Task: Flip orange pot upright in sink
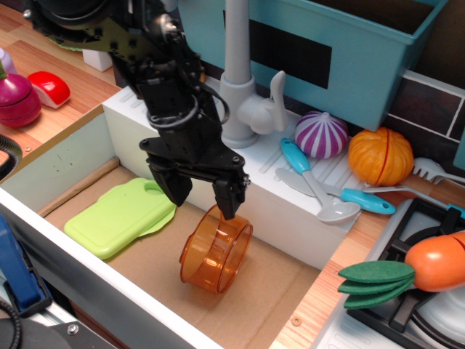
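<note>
The orange pot (215,251), translucent plastic, lies on its side on the brown floor of the sink (269,291), its open rim facing up and to the right. My black gripper (201,198) hangs just above the pot's upper left edge, jaws open and pointing down. One fingertip (227,207) sits right at the pot's top rim, the other (176,195) is to the left over the sink floor. Nothing is held between the jaws.
A green cutting board (122,214) lies at the sink's left. The grey faucet (240,87) stands behind the gripper. On the ledge are a purple onion (322,134), an orange pumpkin toy (380,155) and blue-handled utensils (312,182); a carrot (421,265) lies on the stove. A teal bin (349,51) stands behind.
</note>
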{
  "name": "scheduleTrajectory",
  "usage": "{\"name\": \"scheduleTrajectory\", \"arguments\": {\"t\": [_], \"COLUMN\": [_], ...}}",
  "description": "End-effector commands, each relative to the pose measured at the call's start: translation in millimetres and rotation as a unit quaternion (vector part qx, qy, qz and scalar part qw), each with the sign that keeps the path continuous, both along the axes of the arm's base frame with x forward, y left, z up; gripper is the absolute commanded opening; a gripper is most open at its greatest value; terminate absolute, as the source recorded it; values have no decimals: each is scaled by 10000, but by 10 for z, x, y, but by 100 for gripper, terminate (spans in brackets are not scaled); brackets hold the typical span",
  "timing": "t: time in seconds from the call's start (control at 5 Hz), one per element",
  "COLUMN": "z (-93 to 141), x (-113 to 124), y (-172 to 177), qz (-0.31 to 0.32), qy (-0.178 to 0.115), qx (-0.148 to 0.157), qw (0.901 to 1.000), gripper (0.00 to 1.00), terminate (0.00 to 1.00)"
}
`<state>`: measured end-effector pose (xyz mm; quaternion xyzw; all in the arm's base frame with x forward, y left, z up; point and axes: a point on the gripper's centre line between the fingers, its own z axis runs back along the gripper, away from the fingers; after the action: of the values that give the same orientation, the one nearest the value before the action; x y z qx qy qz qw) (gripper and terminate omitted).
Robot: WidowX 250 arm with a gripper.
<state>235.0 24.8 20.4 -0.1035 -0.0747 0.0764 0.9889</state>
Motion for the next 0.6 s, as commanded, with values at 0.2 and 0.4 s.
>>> {"name": "scheduleTrajectory", "arguments": {"t": [0.2, 0.4], "z": [-51, -116], "x": [50, -12], "y": [36, -13], "qz": [162, 285], "qy": [-219, -256], "qx": [-430, -570], "qw": [9987, 9976], "gripper": [100, 100], "terminate": [0, 0]}}
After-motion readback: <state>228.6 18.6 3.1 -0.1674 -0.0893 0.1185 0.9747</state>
